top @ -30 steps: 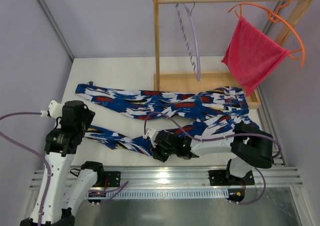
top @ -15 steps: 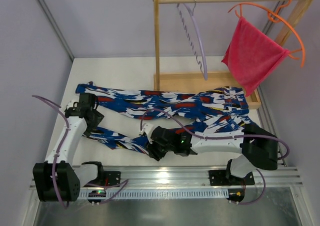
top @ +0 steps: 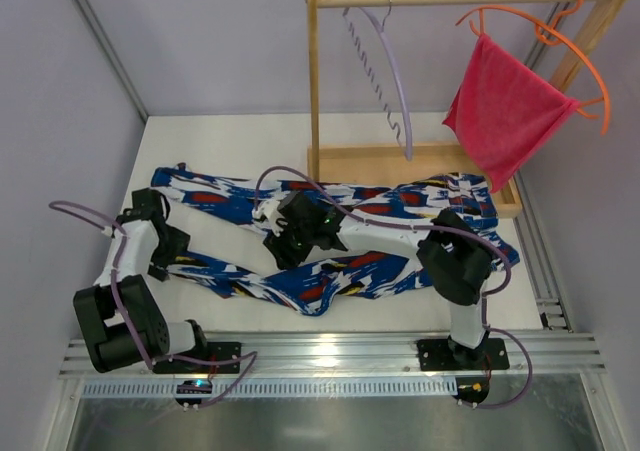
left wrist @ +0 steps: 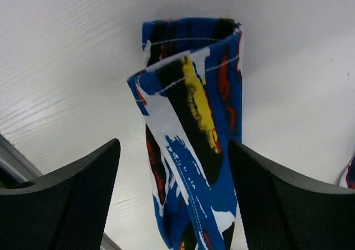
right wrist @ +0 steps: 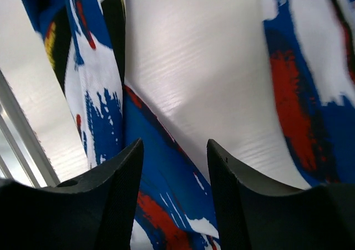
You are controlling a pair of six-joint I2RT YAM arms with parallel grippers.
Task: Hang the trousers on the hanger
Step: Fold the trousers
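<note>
Since my left gripper (left wrist: 173, 161) gapes wide with the cuff of the trousers (left wrist: 191, 78) lying lengthwise just below, between its fingers (left wrist: 66, 194), I judge it nearer that end than the narrowly parted right gripper (right wrist: 175, 150).

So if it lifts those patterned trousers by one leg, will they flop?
Probably floppy: the trousers lie flat and wavy, one cuff folded over itself. Likely light, since the fabric looks thin. Pushed, they would probably bunch, not slide.
</note>
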